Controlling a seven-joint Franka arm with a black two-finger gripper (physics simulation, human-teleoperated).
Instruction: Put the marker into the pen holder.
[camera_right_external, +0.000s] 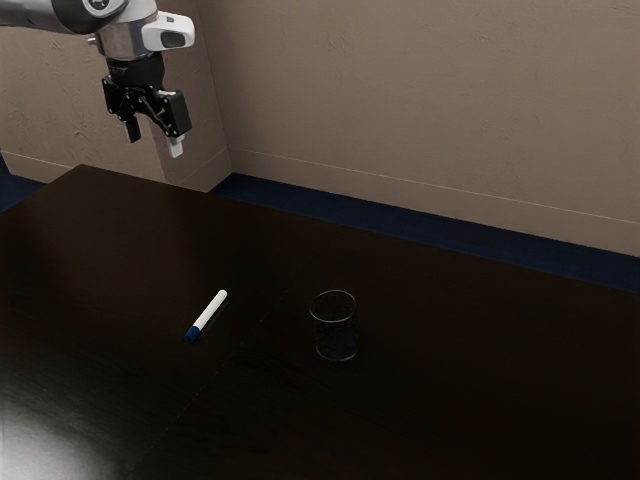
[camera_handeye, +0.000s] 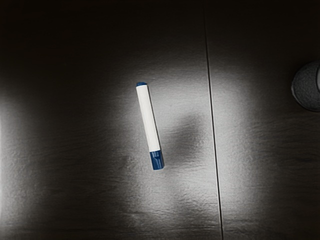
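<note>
Marker (camera_right_external: 207, 314) lies flat on table (camera_right_external: 120, 250), apart from upright pen holder (camera_right_external: 336, 330). Gripper (camera_right_external: 155, 140) raised well clear, fingers wide apart, holding nothing. Step, as judged: approach. Next: lower astride the barrel, then close.

The table (camera_right_external: 430, 400) looks like dark wood, its faint grain running under a glossy sheen that catches the light in pale, slightly uneven patches. The marker (camera_right_external: 207, 315) looks like smooth plastic — white on the barrel, shiny blue at the cap — while the pen holder (camera_right_external: 336, 336) looks glassy and see-through, and the wall (camera_right_external: 430, 100) is matt and roughly plastered.
</note>
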